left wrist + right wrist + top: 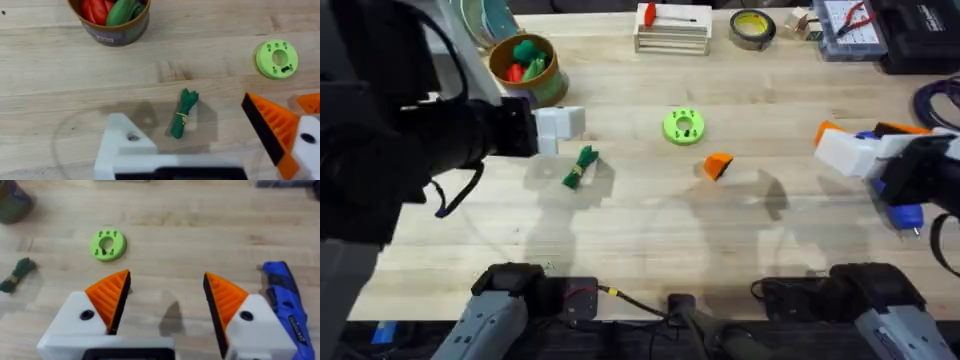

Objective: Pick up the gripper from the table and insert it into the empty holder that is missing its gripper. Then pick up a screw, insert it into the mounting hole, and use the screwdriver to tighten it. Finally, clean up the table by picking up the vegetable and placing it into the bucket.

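Note:
The orange ribbed gripper (718, 165) lies on the table right of centre, its edge also in the left wrist view (310, 102). My left gripper (181, 111) hangs open above the dark-green vegetable (183, 114). One of its fingers is the bare white holder (120, 150) with a mounting hole (132, 137); the other carries an orange pad. My right gripper (167, 277) is open and empty over bare wood, with the blue screwdriver (285, 300) lying beside it. The bucket (525, 65) stands at the back left, holding toy vegetables. The screw is on the bright green disc.
A bright green disc (683, 126) lies mid-table behind the orange gripper. Along the back edge stand a white slatted rack (672, 35), a tape roll (753, 28) and a parts box (850, 25). Bare wood stretches across the front of the table.

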Robot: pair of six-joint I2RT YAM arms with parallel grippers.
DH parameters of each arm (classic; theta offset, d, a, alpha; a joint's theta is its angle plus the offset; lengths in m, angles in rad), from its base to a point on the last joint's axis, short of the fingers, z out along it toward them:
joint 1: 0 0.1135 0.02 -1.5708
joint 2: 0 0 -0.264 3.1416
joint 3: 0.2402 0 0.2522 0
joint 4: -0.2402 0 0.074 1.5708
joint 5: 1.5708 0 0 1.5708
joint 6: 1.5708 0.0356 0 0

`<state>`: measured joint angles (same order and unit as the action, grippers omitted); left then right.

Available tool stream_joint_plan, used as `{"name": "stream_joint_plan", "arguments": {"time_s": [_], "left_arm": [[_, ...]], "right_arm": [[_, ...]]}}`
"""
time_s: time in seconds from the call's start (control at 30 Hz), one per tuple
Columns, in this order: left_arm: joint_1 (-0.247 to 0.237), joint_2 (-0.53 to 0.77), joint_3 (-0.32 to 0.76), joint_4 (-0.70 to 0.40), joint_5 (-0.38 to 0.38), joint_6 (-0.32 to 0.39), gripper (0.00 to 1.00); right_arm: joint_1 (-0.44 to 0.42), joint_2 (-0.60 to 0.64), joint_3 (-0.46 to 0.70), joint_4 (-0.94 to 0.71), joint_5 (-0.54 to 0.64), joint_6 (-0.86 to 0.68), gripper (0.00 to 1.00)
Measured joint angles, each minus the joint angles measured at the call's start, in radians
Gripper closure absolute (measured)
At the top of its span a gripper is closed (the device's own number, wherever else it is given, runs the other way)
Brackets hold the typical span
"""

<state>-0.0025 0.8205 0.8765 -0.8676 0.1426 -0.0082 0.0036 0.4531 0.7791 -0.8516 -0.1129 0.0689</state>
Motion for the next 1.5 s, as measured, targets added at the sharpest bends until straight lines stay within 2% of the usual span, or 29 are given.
{"name": "stream_joint_plan", "arguments": {"time_s": [0.47, 0.73, 0.9, 0.93, 0.97, 1.13, 1.17, 1.2, 1.23, 1.4, 1.43, 1.5], "left_arm": [[0.0, 0.141, 0.001, -0.003, 0.021, 0.0, 0.007], [0.0, 0.359, 0.002, 0.018, 0.035, 0.0, 0.006], [-0.025, 0.463, 0.002, 0.057, 0.04, -0.001, 0.016], [-0.035, 0.477, 0.002, 0.068, 0.042, -0.002, 0.084], [-0.045, 0.486, 0.002, 0.076, 0.043, -0.006, 0.213], [-0.081, 0.501, 0.002, 0.1, 0.046, -0.004, 0.956], [-0.084, 0.5, 0.002, 0.102, 0.047, -0.003, 0.983], [-0.085, 0.5, 0.002, 0.102, 0.048, -0.003, 0.982], [-0.085, 0.498, 0.002, 0.104, 0.047, -0.001, 0.856], [-0.085, 0.451, 0.002, 0.113, 0.048, -0.003, 0.088], [-0.085, 0.432, 0.002, 0.117, 0.048, -0.006, 0.027], [-0.085, 0.389, 0.002, 0.125, 0.048, -0.007, 0.007]], "right_arm": [[0.0, 0.025, 0.023, -0.061, -0.125, 0.021, 0.117], [0.0, 0.025, 0.023, -0.06, -0.132, 0.032, 0.116], [0.0, 0.025, 0.023, -0.047, -0.132, 0.032, 0.117], [0.0, 0.024, 0.023, -0.047, -0.132, 0.032, 0.116], [0.0, 0.025, 0.023, -0.047, -0.132, 0.032, 0.117], [0.0, 0.025, 0.023, -0.047, -0.132, 0.032, 0.116], [0.0, 0.024, 0.023, -0.047, -0.132, 0.032, 0.117], [0.0, 0.025, 0.023, -0.047, -0.132, 0.032, 0.116], [0.0, 0.024, 0.023, -0.047, -0.132, 0.032, 0.116], [0.0, 0.025, 0.023, -0.047, -0.132, 0.032, 0.117], [0.0, 0.025, 0.023, -0.047, -0.132, 0.033, 0.116], [0.0, 0.025, 0.023, -0.047, -0.132, 0.033, 0.117]]}}
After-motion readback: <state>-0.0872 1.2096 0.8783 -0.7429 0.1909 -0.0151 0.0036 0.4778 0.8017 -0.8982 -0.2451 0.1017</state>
